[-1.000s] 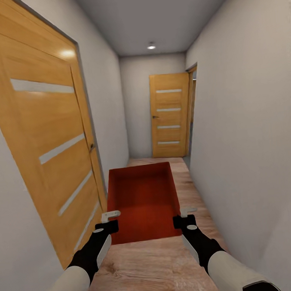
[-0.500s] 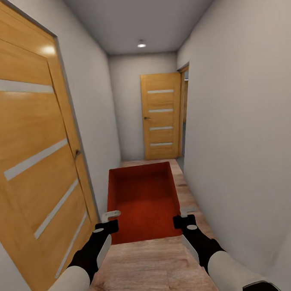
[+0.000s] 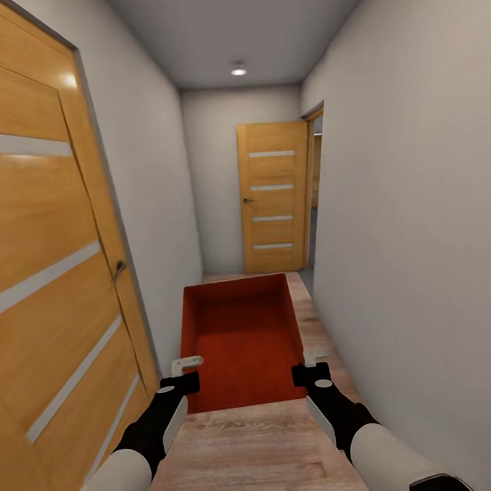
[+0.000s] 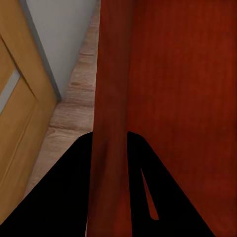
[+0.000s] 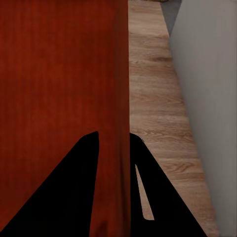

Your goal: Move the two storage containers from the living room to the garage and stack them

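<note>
Both arms reach forward at waist level in a narrow hallway, the left hand [image 3: 182, 374] and right hand [image 3: 309, 367] each clamped on a side wall of one orange-red storage container [image 3: 240, 340], held level above the wood-plank floor [image 3: 258, 455]. The wrist views show each wall [image 4: 111, 123] pinched between dark fingers [image 5: 84, 187]. The head view adds a near door [image 3: 44, 287] at left and a far door [image 3: 274, 196] ahead.

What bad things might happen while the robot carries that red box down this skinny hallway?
The box might bump the left door, which stands close beside it. The left gripper and right gripper each pinch only one thin side wall near one end, so a jolt could tip or drop it.
</note>
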